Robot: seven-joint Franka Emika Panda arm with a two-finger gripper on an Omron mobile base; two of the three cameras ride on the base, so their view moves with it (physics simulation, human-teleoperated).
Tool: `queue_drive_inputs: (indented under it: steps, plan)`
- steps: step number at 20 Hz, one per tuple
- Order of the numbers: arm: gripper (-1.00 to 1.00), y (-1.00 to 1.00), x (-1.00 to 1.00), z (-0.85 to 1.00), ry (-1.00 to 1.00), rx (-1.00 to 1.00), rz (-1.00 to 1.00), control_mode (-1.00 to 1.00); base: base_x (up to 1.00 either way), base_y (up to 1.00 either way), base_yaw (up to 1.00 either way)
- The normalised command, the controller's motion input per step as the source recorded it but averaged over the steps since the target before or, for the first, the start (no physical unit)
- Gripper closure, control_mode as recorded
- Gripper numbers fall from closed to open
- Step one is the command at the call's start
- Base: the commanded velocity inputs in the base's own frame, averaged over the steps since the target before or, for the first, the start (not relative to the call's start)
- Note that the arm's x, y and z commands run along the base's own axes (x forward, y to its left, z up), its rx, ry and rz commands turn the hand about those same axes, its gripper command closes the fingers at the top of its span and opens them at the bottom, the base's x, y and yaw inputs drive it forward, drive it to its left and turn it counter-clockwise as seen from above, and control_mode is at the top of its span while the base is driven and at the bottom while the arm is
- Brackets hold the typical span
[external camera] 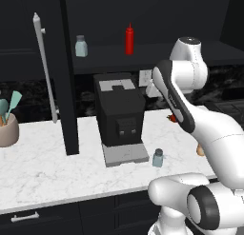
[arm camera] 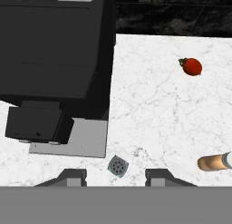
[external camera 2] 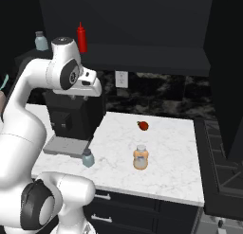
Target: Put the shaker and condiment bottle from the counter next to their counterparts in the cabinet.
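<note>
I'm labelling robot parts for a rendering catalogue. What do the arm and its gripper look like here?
The arm is built of glossy white, rounded segments with dark grey to black bands and round caps at the joints. No cables show. The gripper ends in two small, dark grey, blocky finger tips.

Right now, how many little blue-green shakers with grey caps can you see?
2. One pale blue-green shaker with a grey cap stands on the white marble counter by the black coffee machine's tray. The other shaker sits on the dark cabinet shelf. More could be hidden.
</note>
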Motion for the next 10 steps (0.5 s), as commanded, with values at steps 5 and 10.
queue_drive_inputs:
  steps: [5,10]
  plan:
    - [-1.00,-0.04,0.00,0.00,0.00,0.00,0.00,-1.00,0.00,0.00,0.00]
    - [-1.00,0.00,0.00,0.00,0.00,0.00,0.00,-1.00,0.00,0.00,0.00]
